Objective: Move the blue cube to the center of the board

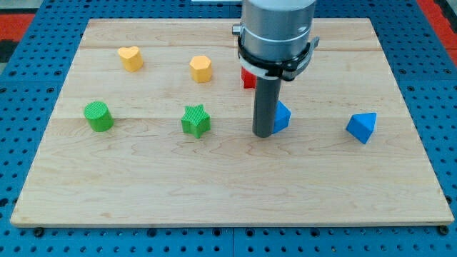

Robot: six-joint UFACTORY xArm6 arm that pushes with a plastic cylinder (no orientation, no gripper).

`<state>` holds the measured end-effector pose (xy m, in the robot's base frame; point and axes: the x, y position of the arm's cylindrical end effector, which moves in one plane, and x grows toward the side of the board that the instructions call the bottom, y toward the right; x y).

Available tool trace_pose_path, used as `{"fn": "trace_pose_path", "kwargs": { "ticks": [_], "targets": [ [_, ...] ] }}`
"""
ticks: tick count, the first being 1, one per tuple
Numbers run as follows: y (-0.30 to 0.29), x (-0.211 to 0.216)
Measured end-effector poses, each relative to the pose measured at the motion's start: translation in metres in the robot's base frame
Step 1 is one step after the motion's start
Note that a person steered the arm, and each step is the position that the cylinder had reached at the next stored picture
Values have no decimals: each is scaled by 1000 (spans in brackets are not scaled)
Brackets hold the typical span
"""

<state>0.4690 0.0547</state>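
The blue cube sits just right of the board's middle, mostly hidden behind my rod. My tip rests on the wooden board against the cube's left side. Only the cube's right part shows.
A blue triangular block lies at the right. A red block is half hidden behind the arm. A green star and a green cylinder sit at the left. A yellow heart and a yellow block sit near the top.
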Motion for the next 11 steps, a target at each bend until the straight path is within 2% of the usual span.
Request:
{"fn": "trace_pose_path", "kwargs": {
  "ticks": [1,3,5,7,9,11],
  "targets": [
    [20,-14],
    [23,-33],
    [62,-13],
    [92,-21],
    [91,-53],
    [61,-56]
  ]
}}
